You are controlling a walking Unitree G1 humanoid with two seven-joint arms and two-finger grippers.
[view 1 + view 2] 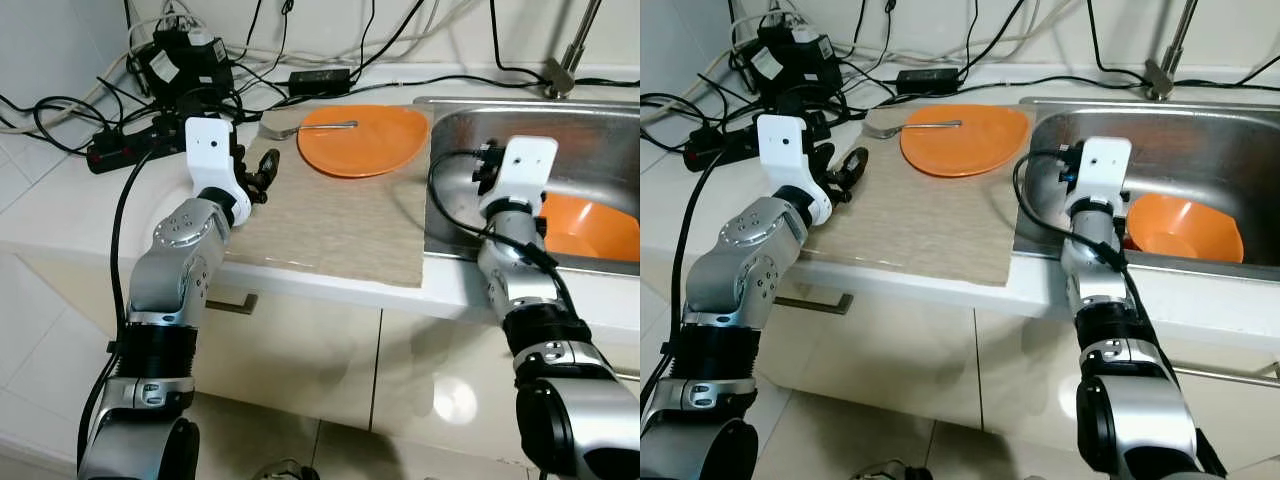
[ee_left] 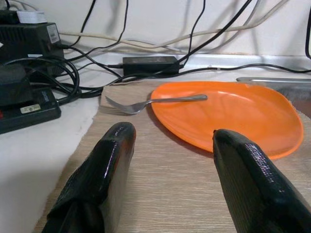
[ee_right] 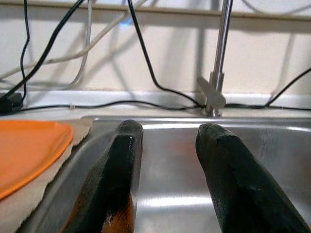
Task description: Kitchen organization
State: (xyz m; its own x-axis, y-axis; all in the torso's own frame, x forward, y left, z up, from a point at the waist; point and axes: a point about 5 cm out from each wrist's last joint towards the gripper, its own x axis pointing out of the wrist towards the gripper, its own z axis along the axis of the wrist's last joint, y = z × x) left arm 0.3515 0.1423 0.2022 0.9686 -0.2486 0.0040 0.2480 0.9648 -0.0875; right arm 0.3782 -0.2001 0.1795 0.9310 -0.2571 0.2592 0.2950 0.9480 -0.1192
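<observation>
Two tools spread, empty: left tool (image 2: 167, 145) low over mat (image 1: 330, 225) on desk (image 1: 70, 220), right tool (image 3: 167, 141) over sink (image 1: 1200, 140). Beyond: plate (image 1: 362, 138) with fork (image 1: 315, 127) on mat; bowl (image 1: 1185, 228) in sink. Judgement: tidying barely begun, dishes still ungrasped.

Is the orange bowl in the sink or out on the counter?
In the sink: the orange bowl sits on the steel basin floor of the sink, beside the right gripper.
</observation>
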